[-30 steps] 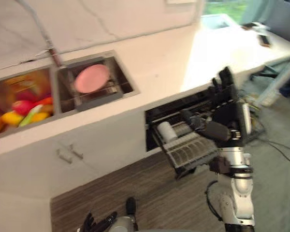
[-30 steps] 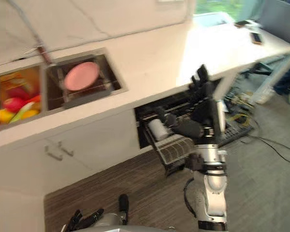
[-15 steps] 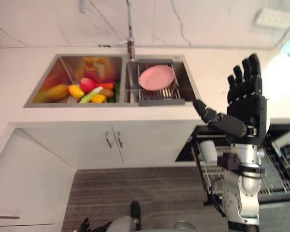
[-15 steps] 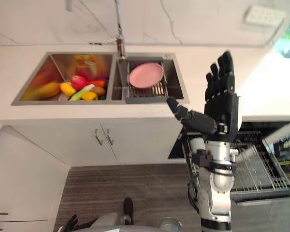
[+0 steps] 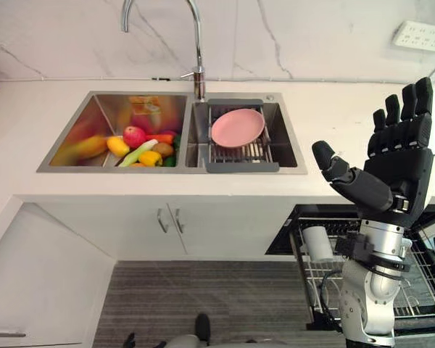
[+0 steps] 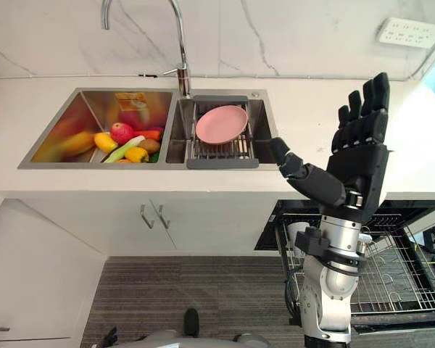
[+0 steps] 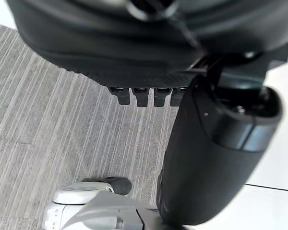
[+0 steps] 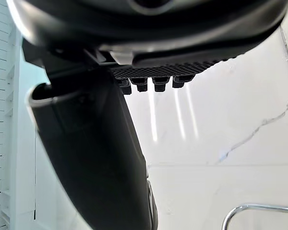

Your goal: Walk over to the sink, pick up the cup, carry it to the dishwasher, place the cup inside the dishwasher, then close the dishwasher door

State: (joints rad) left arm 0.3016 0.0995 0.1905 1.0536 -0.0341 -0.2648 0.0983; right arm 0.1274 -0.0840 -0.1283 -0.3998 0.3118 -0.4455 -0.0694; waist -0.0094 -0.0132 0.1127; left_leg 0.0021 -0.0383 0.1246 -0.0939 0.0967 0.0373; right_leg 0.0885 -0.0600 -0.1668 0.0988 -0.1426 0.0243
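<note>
Cup, white, cylindrical (image 5: 319, 243): lay in pulled-out wire dishwasher rack (image 6: 399, 270). Dark right hand (image 5: 399, 163) raised above rack, fingers (image 5: 420, 109) wide, empty. Risk: door likely jams against extended rack.

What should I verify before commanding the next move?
1. Right hand free: ok, fingers straight, holding nothing, raised in front of the counter.
2. Left hand free: ok, open, hanging low over the floor.
3. Cup in the dishwasher rack: ok, the white cup sits at the rack's left end.
4. Sink free of cups: ok, none seen; fruit in the left basin, pink plate in the right.
5. Rack pushed in for closing: not ok, it is pulled out.
</note>
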